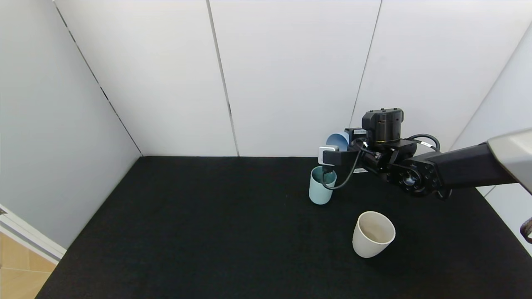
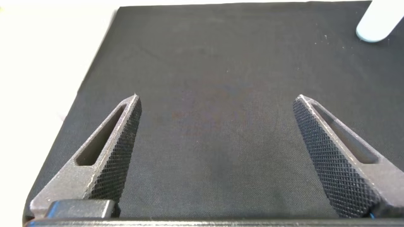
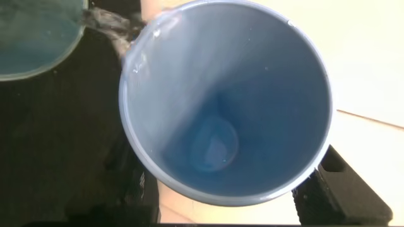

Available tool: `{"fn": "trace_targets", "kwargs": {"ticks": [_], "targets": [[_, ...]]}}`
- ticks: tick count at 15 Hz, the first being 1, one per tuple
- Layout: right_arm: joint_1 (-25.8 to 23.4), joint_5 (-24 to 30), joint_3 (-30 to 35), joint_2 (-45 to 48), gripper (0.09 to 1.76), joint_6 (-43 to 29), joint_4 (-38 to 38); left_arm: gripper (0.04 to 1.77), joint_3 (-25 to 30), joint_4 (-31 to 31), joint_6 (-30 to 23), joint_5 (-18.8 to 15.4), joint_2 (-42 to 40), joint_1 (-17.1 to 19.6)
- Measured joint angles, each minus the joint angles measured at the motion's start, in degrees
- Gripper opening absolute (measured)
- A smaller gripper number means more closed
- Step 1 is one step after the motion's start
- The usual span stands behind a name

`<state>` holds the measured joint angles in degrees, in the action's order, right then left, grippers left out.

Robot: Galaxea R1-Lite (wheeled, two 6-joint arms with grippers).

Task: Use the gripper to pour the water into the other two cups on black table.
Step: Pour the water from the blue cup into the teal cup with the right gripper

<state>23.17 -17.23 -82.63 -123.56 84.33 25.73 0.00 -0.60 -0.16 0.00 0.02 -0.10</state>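
Note:
My right gripper (image 1: 348, 148) is shut on the light blue cup (image 1: 337, 141) and holds it tipped over, above and just behind the slim teal cup (image 1: 322, 185). In the right wrist view a thin stream of water (image 3: 110, 25) runs from the blue cup's rim (image 3: 136, 57) into the teal cup (image 3: 31, 38). A little water lies in the blue cup's bottom (image 3: 214, 145). The cream cup (image 1: 373, 233) stands upright on the black table (image 1: 208, 228), nearer and to the right. My left gripper (image 2: 218, 104) is open and empty above the table.
White wall panels close the table at the back and both sides. The table's left edge (image 1: 99, 207) drops to a wooden floor. A pale cup (image 2: 380, 22) shows far off in the left wrist view; I cannot tell which one.

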Motion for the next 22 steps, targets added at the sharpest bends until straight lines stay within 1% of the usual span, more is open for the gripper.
{"fn": "trace_targets", "kwargs": {"ticks": [18,19,22], "targets": [[0.0,0.6,0.1,-0.1,1.27,-0.4,0.5,1.72,0.0,0.0,0.0,0.0,0.0,0.0],[-0.2,0.6,0.1,-0.1,1.27,-1.2,0.6,1.72,0.0,0.0,0.0,0.0,0.0,0.0],[-0.1,0.7,0.1,-0.1,1.27,-7.8,0.3,1.72,0.0,0.0,0.0,0.0,0.0,0.0]]}}
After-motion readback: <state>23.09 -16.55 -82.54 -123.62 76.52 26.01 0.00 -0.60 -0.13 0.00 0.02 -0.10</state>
